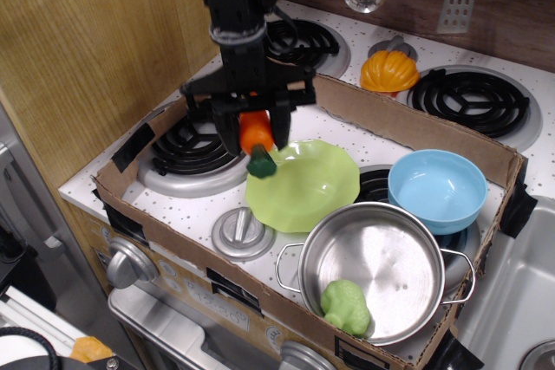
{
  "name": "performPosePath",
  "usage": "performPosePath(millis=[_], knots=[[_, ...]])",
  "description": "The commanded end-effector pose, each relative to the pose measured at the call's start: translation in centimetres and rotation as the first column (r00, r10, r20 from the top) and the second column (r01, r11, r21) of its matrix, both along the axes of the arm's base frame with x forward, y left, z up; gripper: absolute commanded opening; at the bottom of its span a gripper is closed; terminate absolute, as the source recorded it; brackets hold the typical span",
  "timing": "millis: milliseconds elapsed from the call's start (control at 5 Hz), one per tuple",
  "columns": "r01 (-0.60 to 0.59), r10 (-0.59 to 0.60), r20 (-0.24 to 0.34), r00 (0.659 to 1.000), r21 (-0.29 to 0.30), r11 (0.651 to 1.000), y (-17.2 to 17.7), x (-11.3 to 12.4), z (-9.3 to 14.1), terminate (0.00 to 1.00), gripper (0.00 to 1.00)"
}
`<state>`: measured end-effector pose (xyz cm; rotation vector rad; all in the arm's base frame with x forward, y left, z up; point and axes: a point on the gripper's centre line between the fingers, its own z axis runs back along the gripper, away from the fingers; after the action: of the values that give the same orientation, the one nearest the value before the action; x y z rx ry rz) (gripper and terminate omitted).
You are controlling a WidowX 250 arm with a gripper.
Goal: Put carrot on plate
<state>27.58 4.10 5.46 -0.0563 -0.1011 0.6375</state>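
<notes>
My black gripper [255, 134] is shut on the carrot [257, 139], a glossy orange toy whose dark green stem end points down. It hangs in the air over the left rim of the lime-green scalloped plate [312, 186], which lies on the stovetop in the middle of the cardboard tray. The carrot's upper part is hidden between the fingers.
A steel pot [381, 270] with a green toy [347, 306] in it stands at the front right. A light blue bowl [437, 188] sits right of the plate. A cardboard wall [408, 123] rings the stove area. An orange pumpkin toy [389, 70] sits behind it. A grey knob [240, 231] lies in front of the plate.
</notes>
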Motion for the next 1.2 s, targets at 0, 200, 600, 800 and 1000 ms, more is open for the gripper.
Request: performPosePath(millis=[0, 200, 600, 800, 1000], knots=[[0.085, -0.084, 0.015, 0.996, -0.096, 0.992, -1.6, -0.7, 0.0, 0.00, 0.00], [0.112, -0.111, 0.015, 0.994, -0.142, 0.984, -2.4, -0.8, -0.8, 0.00, 0.00], [0.127, -0.124, 0.028, 0.992, -0.200, 0.971, -4.1, -0.8, -2.5, 0.00, 0.00], [0.105, -0.098, 0.043, 0.994, -0.210, 0.972, -4.6, -0.5, -2.9, 0.00, 0.00], [0.123, -0.119, 0.031, 0.992, -0.191, 0.974, -4.8, -0.4, -2.2, 0.00, 1.00]])
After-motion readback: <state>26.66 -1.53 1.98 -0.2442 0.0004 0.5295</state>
